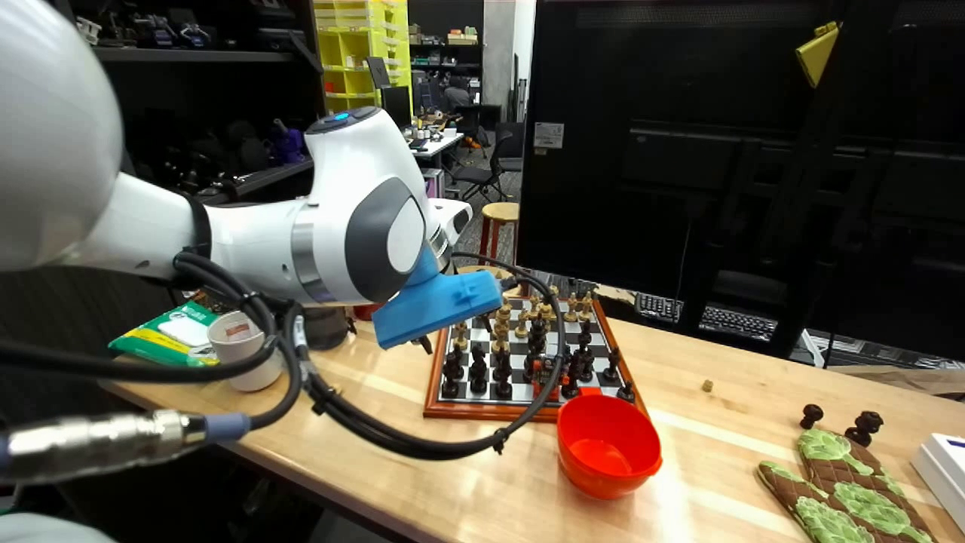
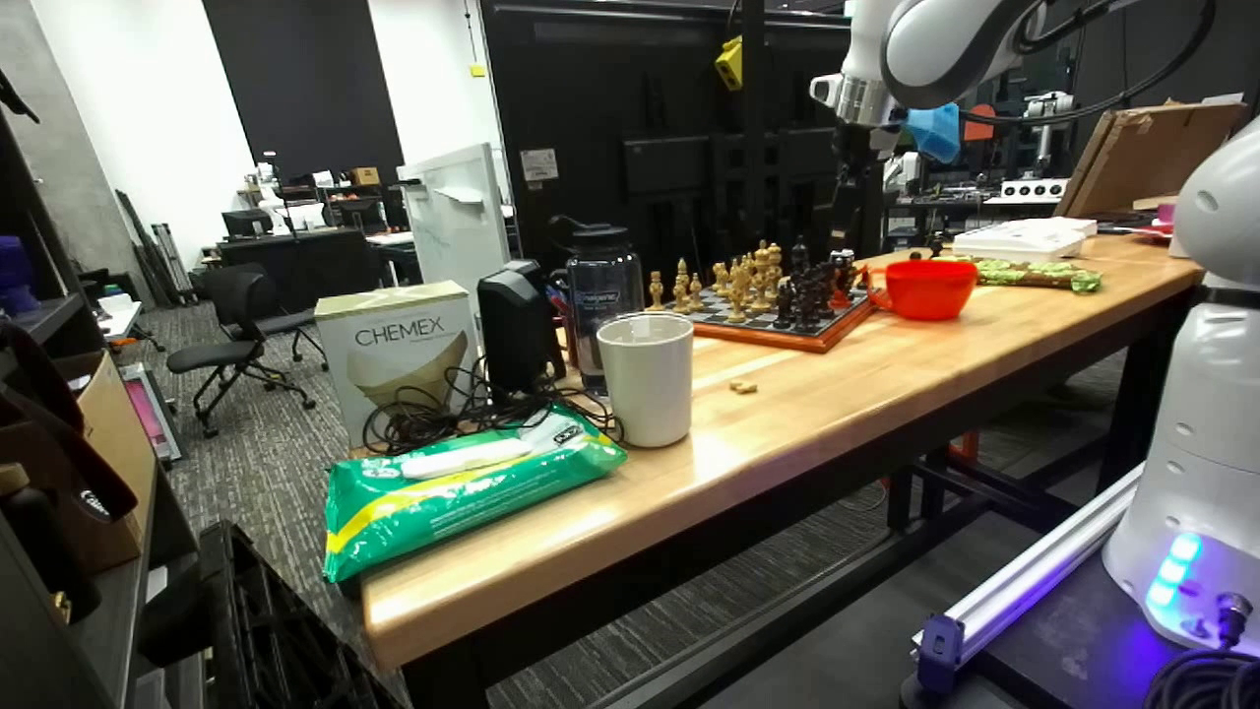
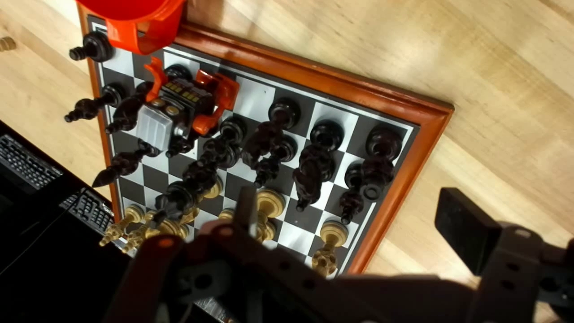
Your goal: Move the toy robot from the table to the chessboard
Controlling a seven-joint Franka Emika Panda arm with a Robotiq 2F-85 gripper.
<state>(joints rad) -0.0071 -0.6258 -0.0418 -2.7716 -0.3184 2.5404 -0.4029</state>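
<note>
The toy robot [image 3: 188, 101], with a silver head and red arms, stands among dark chess pieces on the chessboard [image 3: 314, 69] in the wrist view. It also shows, small, in both exterior views [image 1: 544, 377] [image 2: 841, 299]. The reddish-brown frame of the chessboard also shows in both exterior views [image 1: 482, 411] [image 2: 778, 339], resting on the wooden table [image 1: 392, 460]. My gripper [image 3: 356, 220] is open, with nothing between its fingers. It is raised above the board, apart from the toy robot. In an exterior view it is mostly hidden behind a blue part on the wrist.
A red bowl [image 1: 609, 445] stands at the board's corner, close to the toy robot. A white cup [image 2: 647, 379], a dark bottle [image 2: 600, 286] and a green pack [image 2: 472, 492] stand near the table's end. Patterned mitts [image 1: 844, 490] and loose chess pieces [image 1: 811, 415] lie beyond the bowl.
</note>
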